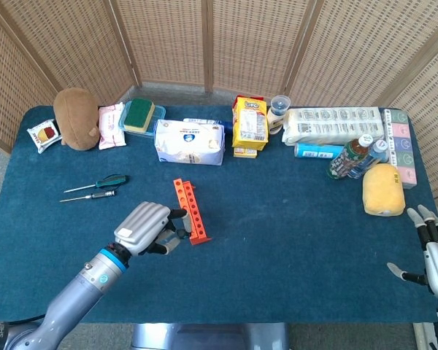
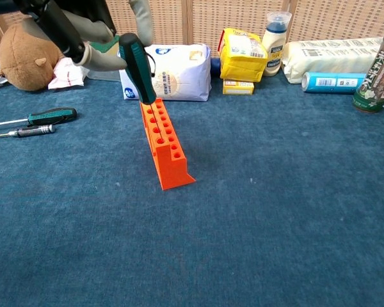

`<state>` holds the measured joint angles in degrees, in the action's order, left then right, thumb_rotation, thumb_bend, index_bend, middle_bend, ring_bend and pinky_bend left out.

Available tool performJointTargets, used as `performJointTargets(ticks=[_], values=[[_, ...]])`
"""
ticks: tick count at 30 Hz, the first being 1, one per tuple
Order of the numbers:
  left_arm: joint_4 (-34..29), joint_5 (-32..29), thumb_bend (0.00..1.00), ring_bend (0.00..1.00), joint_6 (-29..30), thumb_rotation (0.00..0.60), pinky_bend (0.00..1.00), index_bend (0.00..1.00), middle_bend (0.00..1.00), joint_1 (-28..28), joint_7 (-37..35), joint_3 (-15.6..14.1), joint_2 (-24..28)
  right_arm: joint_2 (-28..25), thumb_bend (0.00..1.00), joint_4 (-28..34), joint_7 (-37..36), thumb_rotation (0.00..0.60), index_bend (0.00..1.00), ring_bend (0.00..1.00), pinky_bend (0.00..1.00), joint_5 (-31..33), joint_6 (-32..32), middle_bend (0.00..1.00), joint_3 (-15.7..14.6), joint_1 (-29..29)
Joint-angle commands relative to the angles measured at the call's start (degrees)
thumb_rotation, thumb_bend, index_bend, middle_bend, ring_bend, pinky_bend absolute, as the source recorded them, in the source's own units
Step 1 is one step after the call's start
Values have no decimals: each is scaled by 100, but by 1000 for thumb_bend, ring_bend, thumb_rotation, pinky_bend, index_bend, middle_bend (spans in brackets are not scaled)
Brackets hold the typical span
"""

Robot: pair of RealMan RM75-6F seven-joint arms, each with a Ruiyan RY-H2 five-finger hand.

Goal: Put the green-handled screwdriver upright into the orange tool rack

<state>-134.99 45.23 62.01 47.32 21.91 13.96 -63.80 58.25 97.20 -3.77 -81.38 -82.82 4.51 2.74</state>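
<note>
Green-handled screwdriver (image 2: 137, 67) is held in the left hand (image 1: 147, 228), whose fingers (image 2: 101, 59) pinch the upper part of its dark green handle; the tool hangs roughly upright, tilted a little, with its lower end just over the near end of the orange tool rack (image 2: 162, 136). Whether the tip has entered a hole cannot be told, since the shaft is hidden behind the handle and rack. The rack lies on the blue table (image 1: 292, 226), a long narrow block with two rows of round holes, directly below and just right of the fingers in the head view. Well to the left of the fingers, two other screwdrivers lie flat side by side: another green-handled one (image 2: 49, 116) and a slimmer black-handled one (image 2: 25, 130). Beyond the fingers, along the far edge of the table, sit a brown plush toy (image 1: 77, 119), a white packet (image 1: 190, 141), a yellow bag (image 1: 250, 124) and a white bottle (image 2: 276, 34). Far from the rack, at the right edge of the table, the right hand (image 1: 434, 255) rests with its fingers spread and holding nothing.
</note>
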Motion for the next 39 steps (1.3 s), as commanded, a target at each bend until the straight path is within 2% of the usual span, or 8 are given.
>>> performJointTargets(ticks=[1,10,39], values=[[0,-87,412,961,50,600,954,573,1000,79,74,-21,-86,-8,21,3,-11,569,0,0,0,0,4,0,-1,0],[0,-222,412,961,305,600,953,574,1000,162,202,-43,-135,-6,21,9,-3,564,0,0,0,9,26,0,0,9],[217,-603,413,961,423,600,954,573,1000,411,257,-118,-320,-11,21,40,21,564,0,0,0,19,33,0,4,11]])
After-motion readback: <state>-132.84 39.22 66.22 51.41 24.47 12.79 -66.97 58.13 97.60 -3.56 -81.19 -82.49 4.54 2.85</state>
